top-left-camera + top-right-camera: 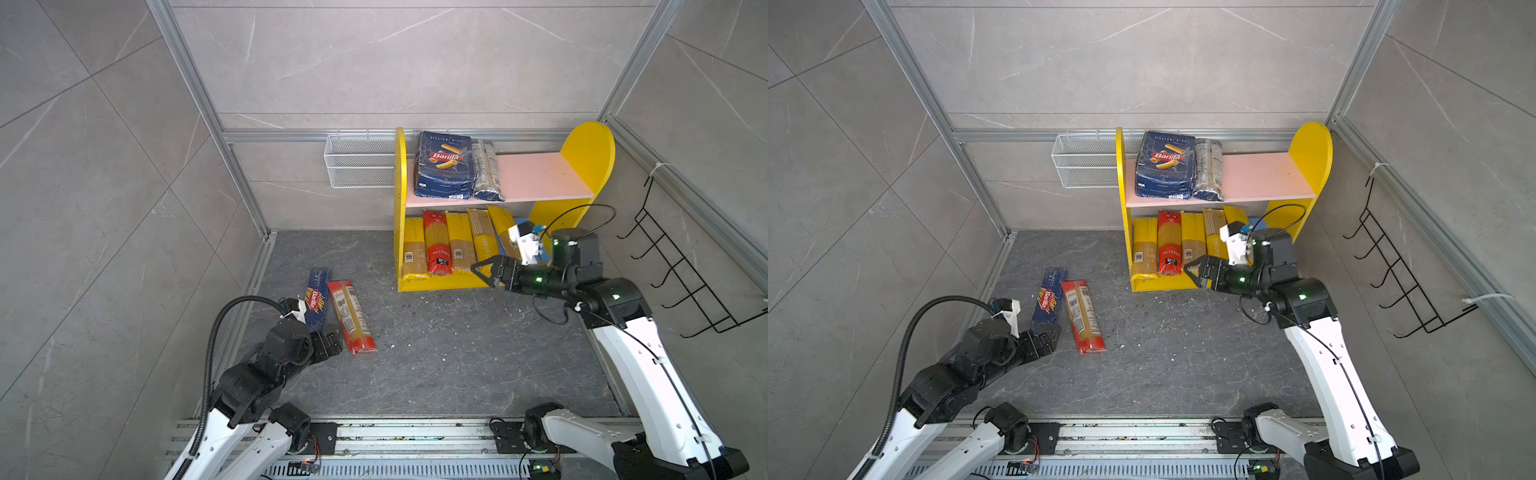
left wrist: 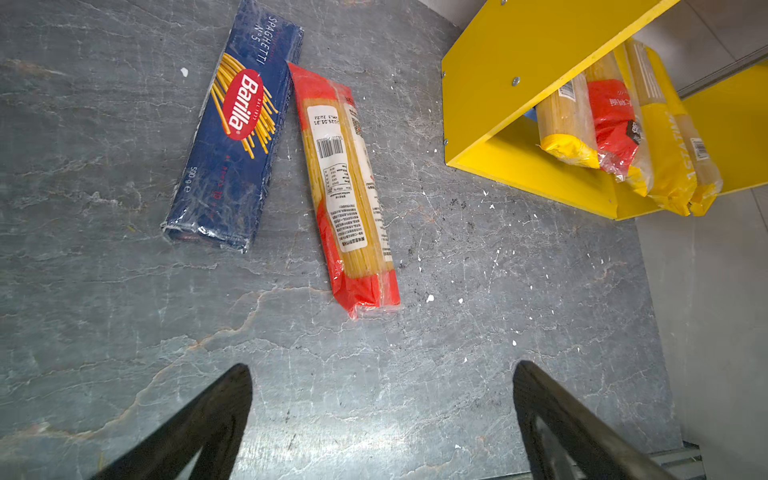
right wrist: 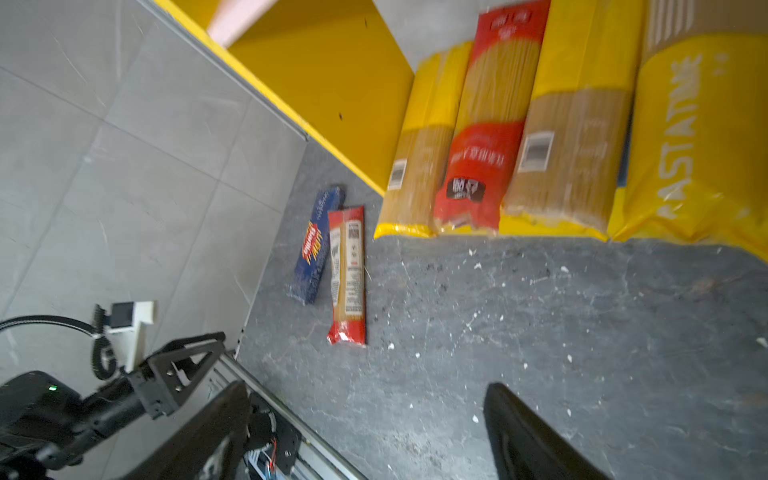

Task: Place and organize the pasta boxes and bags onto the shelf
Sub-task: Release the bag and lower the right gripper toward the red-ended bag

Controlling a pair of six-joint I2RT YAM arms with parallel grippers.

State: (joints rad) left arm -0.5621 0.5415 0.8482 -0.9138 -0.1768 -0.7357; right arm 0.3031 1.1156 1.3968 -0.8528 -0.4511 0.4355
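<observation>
A dark-blue Barilla spaghetti box lies on the dark floor, with a red-and-clear bag right beside it. My left gripper is open and empty, well above the floor at the near end of these two. The shelf holds the rigatoni package and a dark bag on its pink board. Several yellow bags and a red one stand side by side on the lower tier. My right gripper is open and empty, just in front of the PASTATIME bag.
A white wire mesh basket hangs on the back wall left of the shelf. A black wire hook rack hangs on the right wall. Pasta crumbs dot the floor. An aluminium rail runs along the front edge.
</observation>
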